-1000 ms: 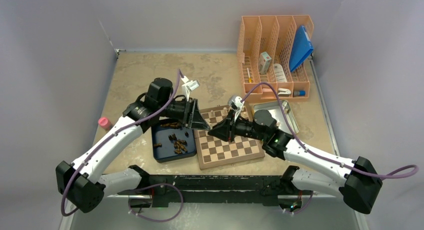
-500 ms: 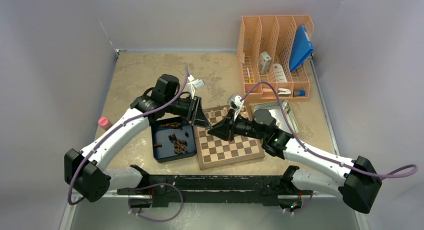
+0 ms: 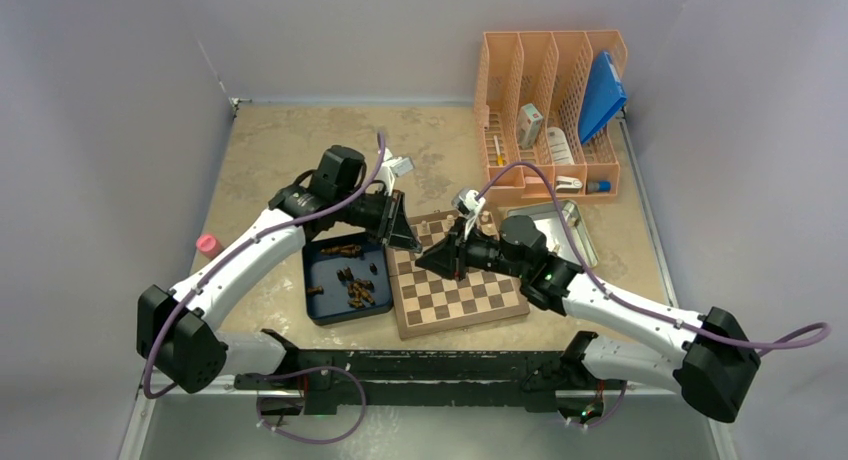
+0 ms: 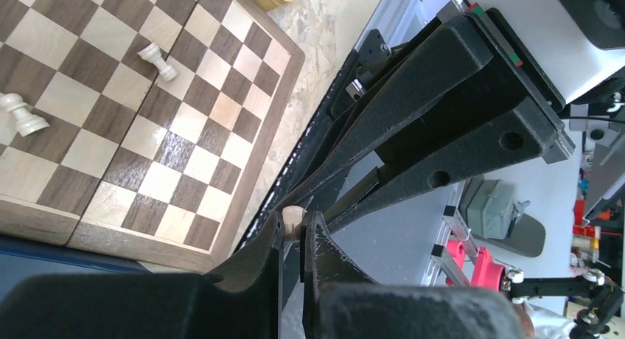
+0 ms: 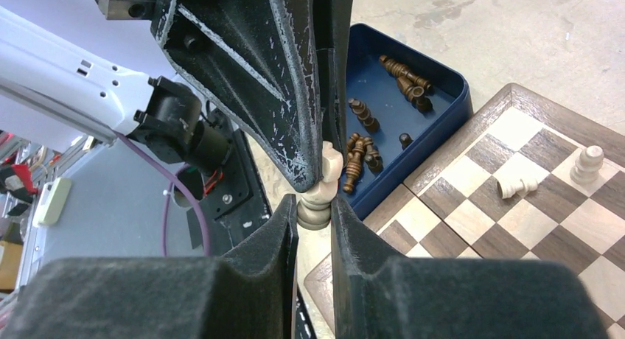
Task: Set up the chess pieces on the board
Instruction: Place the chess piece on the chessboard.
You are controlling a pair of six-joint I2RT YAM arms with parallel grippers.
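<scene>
Overhead view first: you have both arms reaching toward each other. The left claw (image 3: 408,244) and the right claw (image 3: 432,259) meet tip to tip above the far left corner of the chessboard (image 3: 470,300). The chessboard lies toward the near edge of the bench (image 3: 290,160), about mid-width. The dark blue tray (image 3: 330,308) sits just beside its left side, with dark brown chess pieces (image 3: 356,292) loose inside. A peach desk organizer (image 3: 550,80) stands at the bench's far right corner, and a metal tray (image 3: 588,248) lies in front of it.

From your left wrist camera, the left claw (image 4: 293,232) is clenched on the rounded head of a pale chess piece (image 4: 293,218). The right claw's black fingers (image 4: 457,81) point in from the opposite side. Below them the chessboard (image 4: 147,133) carries several more pale pieces (image 4: 158,61) on its squares.

From your right wrist camera, the right claw (image 5: 315,217) is grasping the same pale chess piece (image 5: 318,199) low on its body, up in the air. The left claw (image 5: 329,169) comes in from above and pinches its head, so both claws hold it at once. Behind them you see the dark blue tray (image 5: 442,114). On the chessboard (image 5: 531,228), one pale piece lies tipped over and another stands upright.
</scene>
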